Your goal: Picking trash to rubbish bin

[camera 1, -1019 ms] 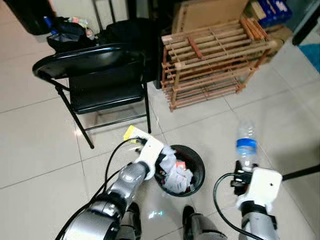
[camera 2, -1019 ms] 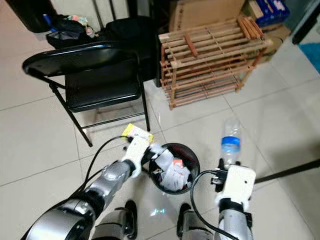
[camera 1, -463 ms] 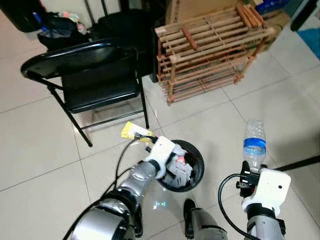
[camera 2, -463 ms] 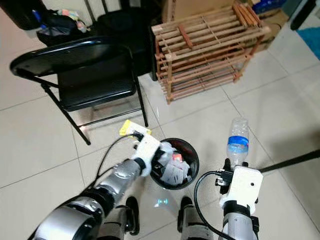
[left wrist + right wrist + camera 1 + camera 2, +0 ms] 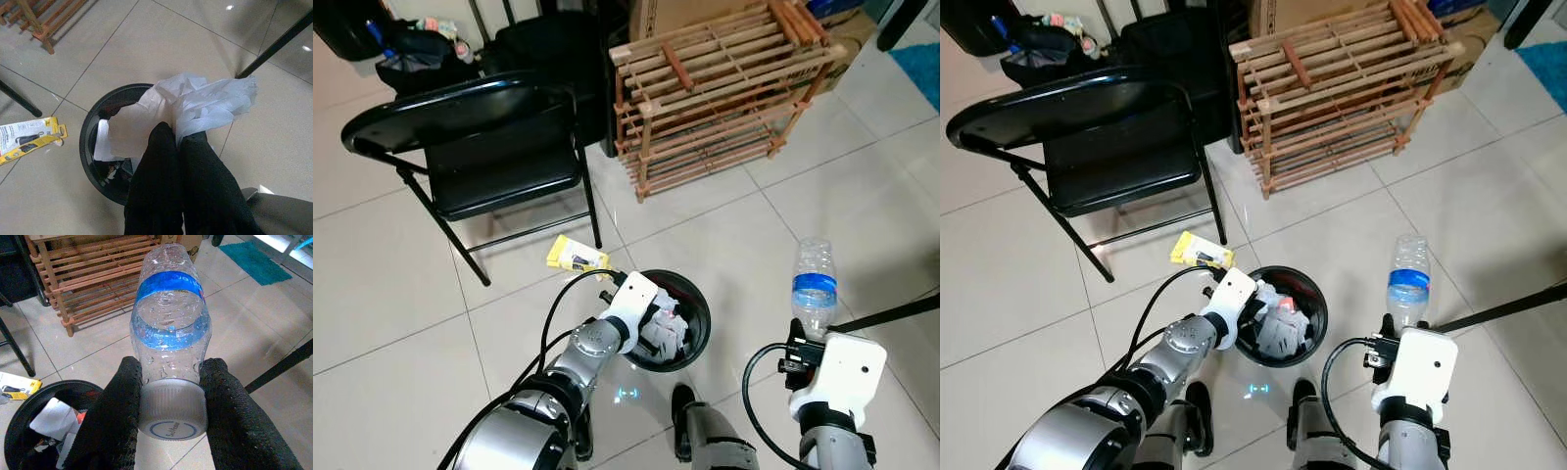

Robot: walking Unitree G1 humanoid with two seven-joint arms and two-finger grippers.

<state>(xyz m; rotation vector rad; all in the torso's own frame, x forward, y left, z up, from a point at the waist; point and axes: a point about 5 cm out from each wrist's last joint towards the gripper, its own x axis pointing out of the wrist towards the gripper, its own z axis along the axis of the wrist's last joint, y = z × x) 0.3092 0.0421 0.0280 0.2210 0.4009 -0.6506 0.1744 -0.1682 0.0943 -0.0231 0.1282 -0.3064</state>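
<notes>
A round black rubbish bin stands on the tiled floor just before my feet, holding crumpled paper and wrappers. My left gripper hangs over the bin's left rim, shut on a crumpled white paper. To the right of the bin my right gripper is shut on the capped end of a clear plastic bottle with a blue label, which it holds tilted, its base pointing forward and away from the gripper. A yellow package lies flat on the floor behind the bin, by the chair leg.
A black folding chair stands behind the bin to the left. A wooden slatted rack sits behind to the right, with cardboard boxes beyond it. Dark bags lie behind the chair. A thin black pole crosses the floor at right.
The camera has shifted, so the whole scene sits higher and further left. My left gripper stays over the bin with the paper, and my right gripper still holds the bottle.
</notes>
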